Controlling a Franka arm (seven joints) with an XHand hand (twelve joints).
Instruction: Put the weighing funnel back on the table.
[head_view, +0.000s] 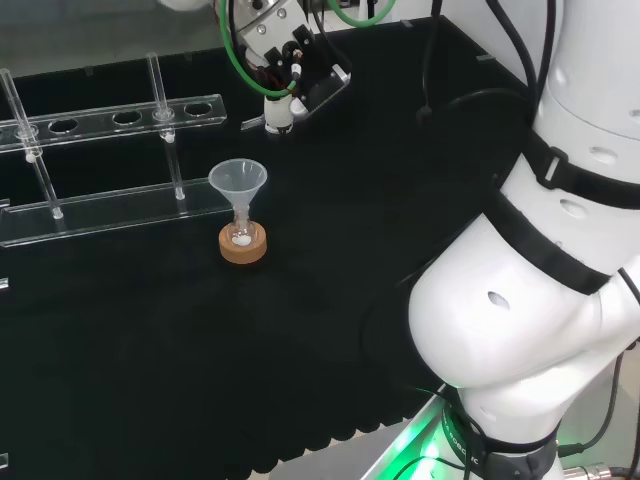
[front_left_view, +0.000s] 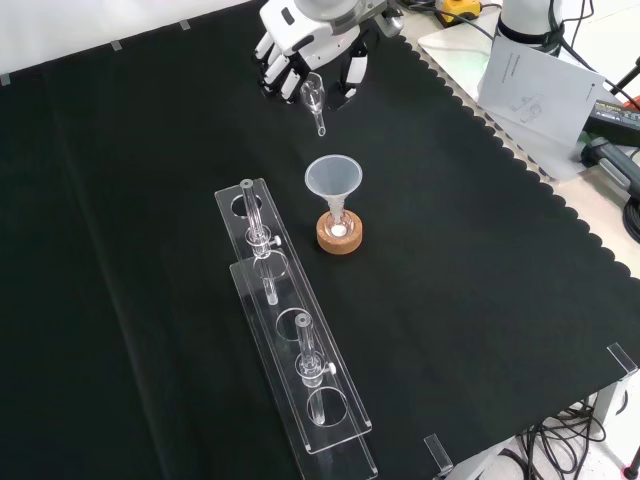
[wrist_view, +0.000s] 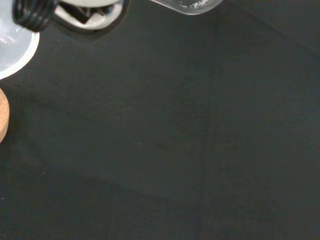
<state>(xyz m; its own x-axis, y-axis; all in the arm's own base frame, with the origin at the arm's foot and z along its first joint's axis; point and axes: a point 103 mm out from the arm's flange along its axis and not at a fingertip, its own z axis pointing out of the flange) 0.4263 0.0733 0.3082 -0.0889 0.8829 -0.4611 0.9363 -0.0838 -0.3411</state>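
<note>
hand (front_left_view: 305, 40) has fingers curled on weighing funnel (front_left_view: 313, 98) just beyond the funnel (front_left_view: 333, 178); lower to cloth (front_left_view: 480, 300) clear of that, then let go.

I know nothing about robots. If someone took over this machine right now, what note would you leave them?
Hand: shut, fingers pinching the weighing funnel, stem pointing down, apparently off the cloth.
Funnel: upright in its flask on the cork ring, nearer the camera than the hand in the front view.
Done: weighing funnel is in hand, not yet set down.
Left: lower it onto bare cloth away from the funnel, open the fingers, pull back.
</note>
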